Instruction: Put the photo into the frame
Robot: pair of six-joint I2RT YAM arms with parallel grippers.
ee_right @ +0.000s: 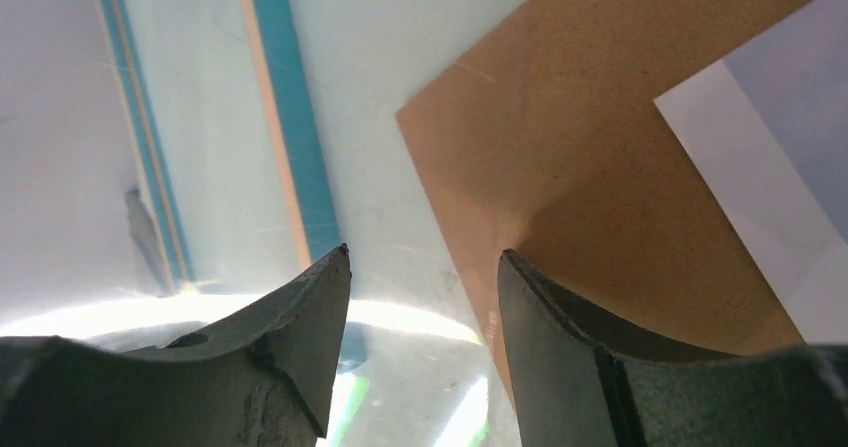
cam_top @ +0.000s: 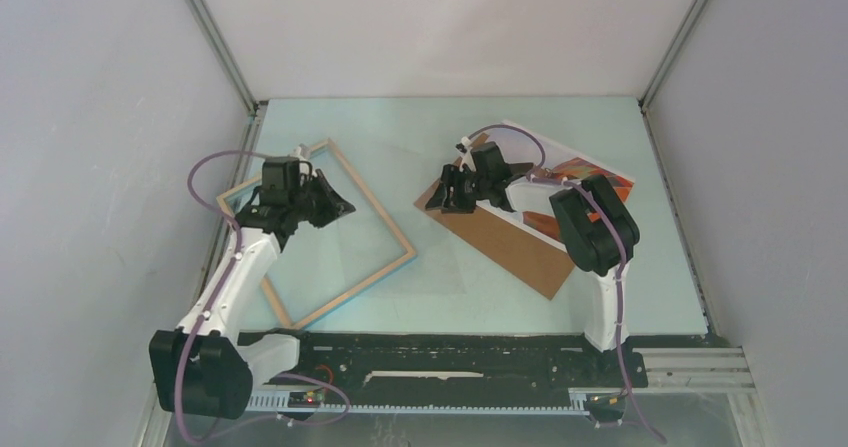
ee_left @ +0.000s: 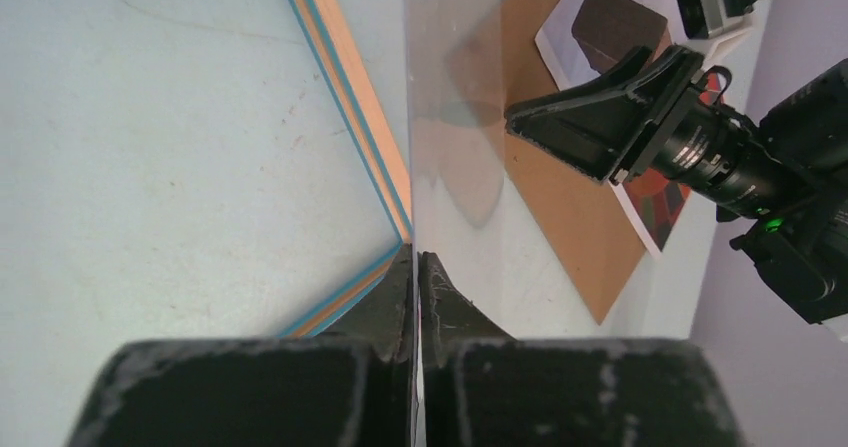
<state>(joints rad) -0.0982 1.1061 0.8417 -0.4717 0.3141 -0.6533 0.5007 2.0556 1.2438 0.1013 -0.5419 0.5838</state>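
**Between the left jaws, a clear pane point(ee_left: 412, 147); the photo point(cam_top: 590, 172) untouched**

At the left gripper point(ee_left: 415, 267), the jaws are pressed together on the near edge of the clear pane, which runs straight out from the fingertips, seen almost edge-on. To the left of those jaws and just past their tips lies a corner of the frame point(ee_left: 345, 87), flat on the table with its opening bare. The backing board point(ee_right: 600, 147) lies well off to their right.

The right gripper point(ee_right: 425, 257) hovers with its jaws apart and nothing between them. A teal rail of the frame lies beyond its left finger, and the brown board's corner sits under the gap and the right finger. Farther right, the photo rests on the board, face up.

By my reading, the glazing is being handled and the photo step has not begun. Next, the open jaws need to shift right to the print. It is thin and flat, so they will likely need an overhanging edge to pinch.
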